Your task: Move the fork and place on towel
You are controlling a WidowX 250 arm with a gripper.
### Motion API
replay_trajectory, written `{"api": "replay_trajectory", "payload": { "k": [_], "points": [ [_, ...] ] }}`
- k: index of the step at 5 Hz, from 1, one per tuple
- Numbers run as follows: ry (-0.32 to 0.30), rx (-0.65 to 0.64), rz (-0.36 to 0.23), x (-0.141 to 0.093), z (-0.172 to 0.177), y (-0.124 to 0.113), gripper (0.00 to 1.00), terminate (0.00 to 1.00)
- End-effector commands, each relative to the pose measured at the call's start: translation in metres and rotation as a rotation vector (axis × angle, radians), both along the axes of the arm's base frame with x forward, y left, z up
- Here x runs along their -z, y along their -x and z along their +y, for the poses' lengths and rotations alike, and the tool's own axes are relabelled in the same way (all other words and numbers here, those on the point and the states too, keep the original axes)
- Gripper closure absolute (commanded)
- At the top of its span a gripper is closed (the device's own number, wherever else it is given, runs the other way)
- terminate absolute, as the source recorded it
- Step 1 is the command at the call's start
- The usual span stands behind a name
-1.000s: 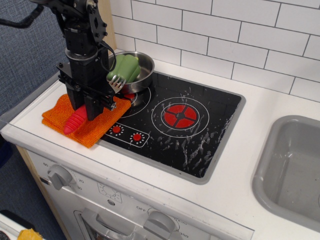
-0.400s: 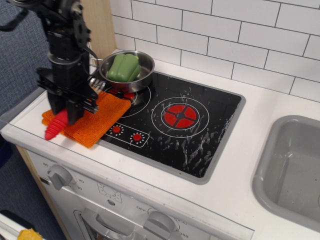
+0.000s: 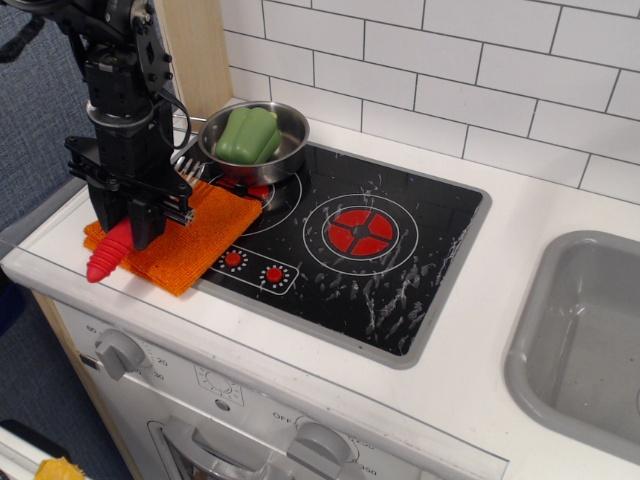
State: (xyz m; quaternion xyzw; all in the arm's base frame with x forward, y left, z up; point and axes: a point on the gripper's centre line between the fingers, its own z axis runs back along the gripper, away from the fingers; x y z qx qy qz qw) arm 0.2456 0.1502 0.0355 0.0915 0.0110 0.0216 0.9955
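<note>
The fork's red ribbed handle [image 3: 107, 254] sticks out below my black gripper [image 3: 135, 222], and its grey tines [image 3: 186, 163] show above, by the pot. The gripper is shut on the fork's middle and holds it tilted over the left part of the orange knitted towel [image 3: 190, 240]. The towel lies on the white counter at the stove's left edge. The handle tip hangs past the towel's front-left edge; I cannot tell if it touches.
A small steel pot [image 3: 252, 145] with a green toy pepper [image 3: 247, 134] stands on the back-left burner, just behind the towel. The black stovetop [image 3: 360, 240] has a red burner. A grey sink [image 3: 590, 335] is at the right. A wooden post [image 3: 195, 55] rises behind the arm.
My gripper has carried the fork to the left, from over the towel's middle to over its left part. It has barely moved in the last half second.
</note>
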Motion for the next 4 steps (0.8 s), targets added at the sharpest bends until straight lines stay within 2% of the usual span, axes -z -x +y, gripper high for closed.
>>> {"api": "replay_trajectory", "payload": {
  "k": [1,2,4],
  "points": [
    [0.001,0.022,0.009,-0.009,0.003,-0.003,0.0,0.0],
    [0.002,0.041,-0.008,-0.014,0.002,-0.005,0.0,0.0],
    [0.003,0.128,-0.077,-0.042,-0.014,-0.009,0.0,0.0]
  ]
}}
